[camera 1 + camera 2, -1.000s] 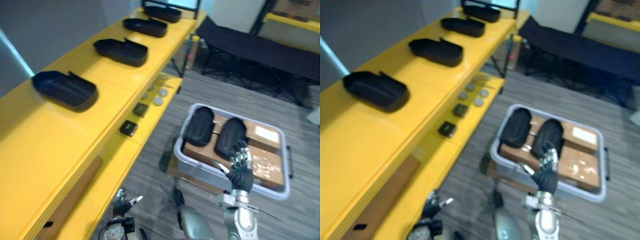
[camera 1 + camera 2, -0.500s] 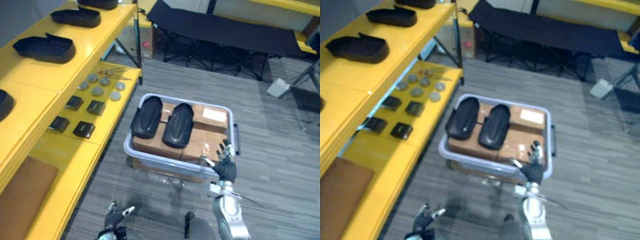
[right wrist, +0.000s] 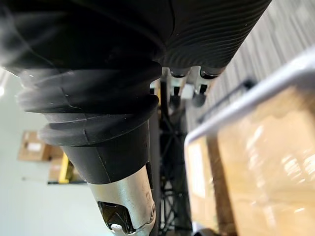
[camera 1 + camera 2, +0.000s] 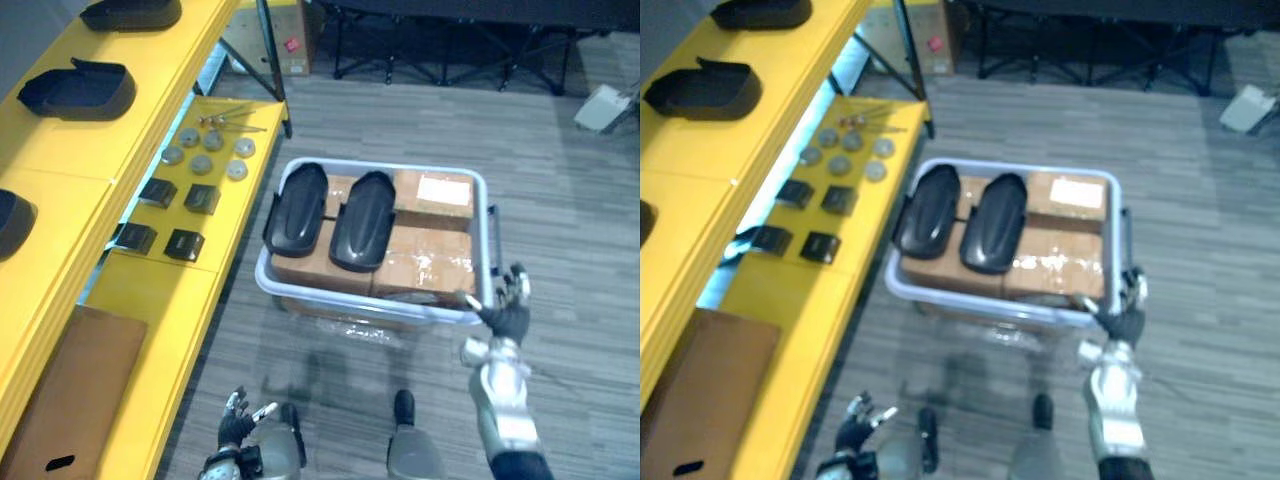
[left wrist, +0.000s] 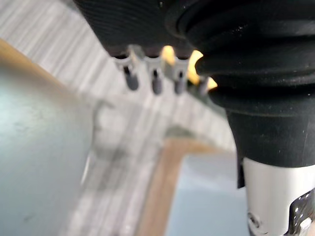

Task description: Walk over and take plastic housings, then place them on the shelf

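Since half a second ago the head has swung, so the bin [image 4: 384, 312] sits nearer centre, and the right hand [image 4: 506, 306] has drifted from over its near rim to just outside the near right corner. Its fingers are spread, holding nothing; the left hand [image 4: 238, 420] hangs low, fingers loose (idle). Two housings [image 4: 362, 220] lie side by side on boxes [image 4: 432, 258] in the bin, beside the shelf [image 4: 70, 215]. Best to step closer, square up, then reach over the nearer housing before closing.
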`<state>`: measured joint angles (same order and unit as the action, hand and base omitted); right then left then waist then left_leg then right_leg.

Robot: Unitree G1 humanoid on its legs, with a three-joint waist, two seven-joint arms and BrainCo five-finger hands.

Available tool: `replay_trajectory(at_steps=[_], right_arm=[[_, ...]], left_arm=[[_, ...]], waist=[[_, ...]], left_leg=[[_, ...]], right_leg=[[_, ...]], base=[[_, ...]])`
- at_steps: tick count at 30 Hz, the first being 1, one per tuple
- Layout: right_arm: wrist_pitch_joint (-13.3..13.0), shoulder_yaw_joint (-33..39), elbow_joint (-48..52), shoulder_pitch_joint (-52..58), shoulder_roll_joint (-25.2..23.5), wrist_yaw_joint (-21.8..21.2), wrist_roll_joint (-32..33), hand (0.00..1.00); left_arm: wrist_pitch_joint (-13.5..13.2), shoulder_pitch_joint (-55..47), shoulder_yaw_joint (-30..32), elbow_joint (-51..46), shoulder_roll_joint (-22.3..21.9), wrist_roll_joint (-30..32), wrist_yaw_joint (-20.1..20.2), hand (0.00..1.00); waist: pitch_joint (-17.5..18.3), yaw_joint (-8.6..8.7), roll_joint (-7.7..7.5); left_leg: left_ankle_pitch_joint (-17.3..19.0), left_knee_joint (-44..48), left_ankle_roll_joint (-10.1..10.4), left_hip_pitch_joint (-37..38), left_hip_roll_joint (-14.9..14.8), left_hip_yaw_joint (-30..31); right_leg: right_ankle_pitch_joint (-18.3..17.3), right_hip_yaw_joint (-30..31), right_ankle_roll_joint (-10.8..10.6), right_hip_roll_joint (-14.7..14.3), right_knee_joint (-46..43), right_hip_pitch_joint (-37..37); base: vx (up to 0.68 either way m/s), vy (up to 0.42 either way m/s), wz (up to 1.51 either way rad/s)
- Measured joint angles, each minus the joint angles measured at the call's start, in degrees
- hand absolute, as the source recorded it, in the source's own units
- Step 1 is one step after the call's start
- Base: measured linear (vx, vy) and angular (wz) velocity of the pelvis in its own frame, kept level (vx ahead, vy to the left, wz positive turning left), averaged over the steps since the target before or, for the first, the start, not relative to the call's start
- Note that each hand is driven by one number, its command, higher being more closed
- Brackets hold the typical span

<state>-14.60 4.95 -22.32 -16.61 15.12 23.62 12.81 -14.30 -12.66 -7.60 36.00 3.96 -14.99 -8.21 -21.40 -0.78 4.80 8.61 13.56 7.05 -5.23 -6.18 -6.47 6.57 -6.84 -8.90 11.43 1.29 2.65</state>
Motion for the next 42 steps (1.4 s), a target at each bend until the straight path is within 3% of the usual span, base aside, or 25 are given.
replay_trajectory(at_steps=[3, 6, 13, 17, 21, 24, 29, 32, 40, 41, 42], right_arm=[[1.71, 1.0, -7.72, -11.63, 4.94, 0.22, 2.54, 0.0], [2.42, 2.35, -13.89, -20.16, 9.8, 0.24, 5.77, 0.0], [9.87, -1.16, -25.5, -34.92, 17.81, -0.37, 9.98, 0.0], [13.47, -4.05, -29.62, -38.69, 19.24, -2.35, 10.2, 0.0], [15.01, -5.75, -33.0, -40.2, 20.01, -4.16, 10.27, 0.0], [15.82, -5.78, -33.01, -41.24, 20.38, -6.05, 10.85, 0.0], [21.88, -6.78, -33.28, -41.46, 21.06, -5.86, 9.23, 0.0], [24.52, -6.78, -35.2, -41.51, 20.57, -4.59, 8.65, 0.0], [26.92, -9.16, -37.37, -42.82, 20.38, -2.37, 6.56, 0.0], [26.97, -9.58, -37.77, -43.45, 20.53, -2.34, 6.29, 1.0], [26.96, -9.74, -38.11, -43.84, 20.67, -2.31, 6.04, 1.0]], left_arm=[[0.0, 3.68, -0.06, -1.98, 0.03, -1.14, -0.51, 0.0], [0.01, 5.35, -0.51, -3.71, 0.02, -3.01, -0.52, 0.0], [0.44, 6.01, -2.78, -3.35, 0.02, -4.97, -0.46, 0.0], [-0.07, 6.57, -4.04, -2.81, 0.31, -5.46, -0.27, 0.0], [-0.6, 8.01, -4.98, -1.9, 0.56, -5.55, -0.12, 0.0], [-0.6, 8.23, -5.03, -1.59, 0.57, -7.21, -0.18, 0.0], [-0.46, 9.42, -7.35, -0.92, 0.69, -7.61, -0.28, 0.0], [-0.59, 9.66, -7.75, -0.84, 0.71, -7.72, -0.56, 0.0], [-0.63, 10.6, -10.56, 0.16, 2.14, -10.1, -2.17, 0.0], [-0.64, 10.83, -11.14, 0.25, 2.41, -11.21, -2.23, 0.0], [-0.65, 10.97, -11.15, 0.39, 2.38, -11.57, -2.26, 0.0]], waist=[[-3.75, -1.36, 0.0], [-4.92, -2.01, 0.18], [-6.1, -5.08, 1.46], [-6.64, -6.07, 2.25], [-6.66, -7.51, 2.29], [-6.77, -7.64, 2.56], [-7.59, -7.8, 4.31], [-7.78, -8.01, 4.49], [-7.72, -8.09, 4.69], [-7.72, -8.33, 4.73], [-7.75, -8.5, 4.82]], left_leg=[[-0.12, 0.1, -0.18, -1.46, 0.34, 1.71], [-0.6, 0.99, -0.86, -5.38, 1.1, 4.08], [-1.07, 2.84, -1.02, -10.37, 2.02, 6.56], [-0.99, 4.09, -1.12, -12.06, 2.42, 7.53], [-0.74, 5.43, -1.45, -13.23, 2.5, 7.79], [-0.18, 7.23, -1.66, -14.33, 2.49, 8.02], [0.22, 9.03, -2.03, -15.61, 2.47, 8.57], [-0.17, 9.01, -2.05, -16.38, 2.3, 8.49], [-1.04, 8.09, -1.76, -16.85, 1.92, 7.72], [-1.33, 7.62, -1.73, -16.95, 1.96, 7.72], [-1.54, 7.31, -1.69, -16.96, 1.98, 7.69]], right_leg=[[1.73, -1.83, 0.26, 0.03, 1.08, 0.4], [2.3, -4.45, 0.3, 0.57, 1.19, 2.26], [3.49, -7.85, 0.61, 1.17, 0.8, 4.94], [3.5, -9.15, 0.62, 1.6, -0.65, 5.97], [3.62, -10.34, 0.78, 1.66, -1.02, 6.43], [3.62, -10.52, 0.78, 1.64, -1.08, 6.53], [3.43, -11.52, 1.06, 1.66, -2.35, 7.11], [3.12, -12.13, 1.54, 1.62, -2.72, 8.19], [3.03, -11.99, 1.69, 1.64, -3.18, 9.72], [2.98, -12.04, 1.75, 1.71, -3.33, 10.14], [2.97, -12.04, 1.76, 1.75, -3.39, 10.35]], base=[[-0.04, 0.028, 0.1], [-0.08, 0.024, 0.35], [-0.03, 0.016, 0.18], [-0.04, 0.028, 0.13], [-0.04, 0.015, 0.05], [-0.07, 0.01, 0.02], [-0.08, 0.015, 0.03], [-0.07, -0.005, -0.02], [-0.02, -0.003, -0.06], [0.0, 0.0, 0.0], [0.0, 0.0, 0.0]])
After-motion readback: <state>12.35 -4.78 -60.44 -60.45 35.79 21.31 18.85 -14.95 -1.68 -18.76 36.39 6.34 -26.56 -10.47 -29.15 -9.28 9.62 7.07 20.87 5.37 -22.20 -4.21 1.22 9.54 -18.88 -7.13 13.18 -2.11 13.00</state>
